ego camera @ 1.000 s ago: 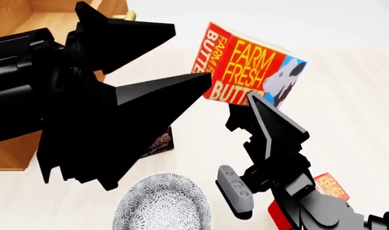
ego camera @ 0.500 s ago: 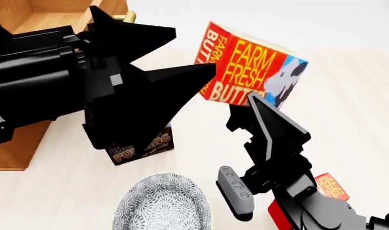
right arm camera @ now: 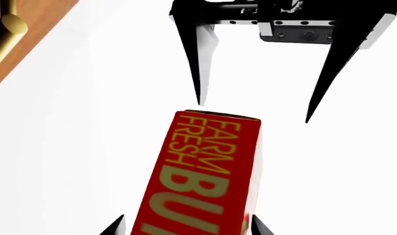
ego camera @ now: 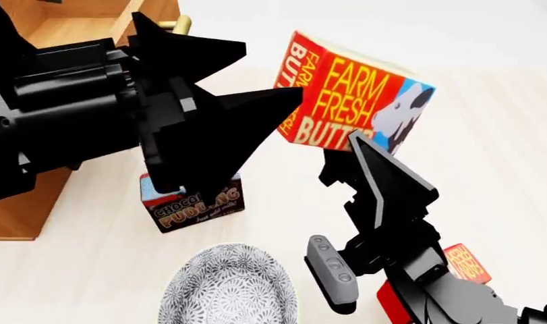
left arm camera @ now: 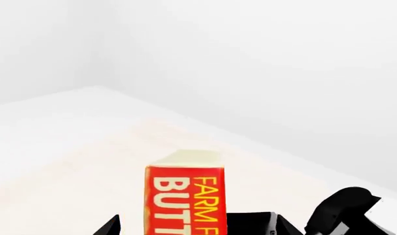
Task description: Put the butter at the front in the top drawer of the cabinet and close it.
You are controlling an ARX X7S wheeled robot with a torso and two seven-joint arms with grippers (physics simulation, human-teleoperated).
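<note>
The butter (ego camera: 354,101), a red box with an orange "FARM FRESH BUTTER" face, hangs in the air over the table. My right gripper (ego camera: 354,135) is shut on its lower end from below; in the right wrist view the butter (right arm camera: 198,176) fills the space between the right gripper's (right arm camera: 188,226) jaws. My left gripper (ego camera: 273,69) is open, its fingertips flanking the box's far end without gripping it, as the right wrist view shows (right arm camera: 254,111). The left wrist view has the butter (left arm camera: 185,196) straight ahead. The top drawer (ego camera: 75,30) of the cabinet (ego camera: 21,209) stands open at the back left.
A brown-and-blue pudding box (ego camera: 197,202) stands on the table below my left gripper. A patterned bowl (ego camera: 228,287) sits at the near edge. A second butter box (ego camera: 467,263) lies beside my right arm. The drawer's brass handle (ego camera: 174,23) juts out behind the left fingers.
My left arm has swung back and up, uncovering the pudding box beneath it, while its fingertips stayed by the butter. The right gripper and the butter have barely moved.
</note>
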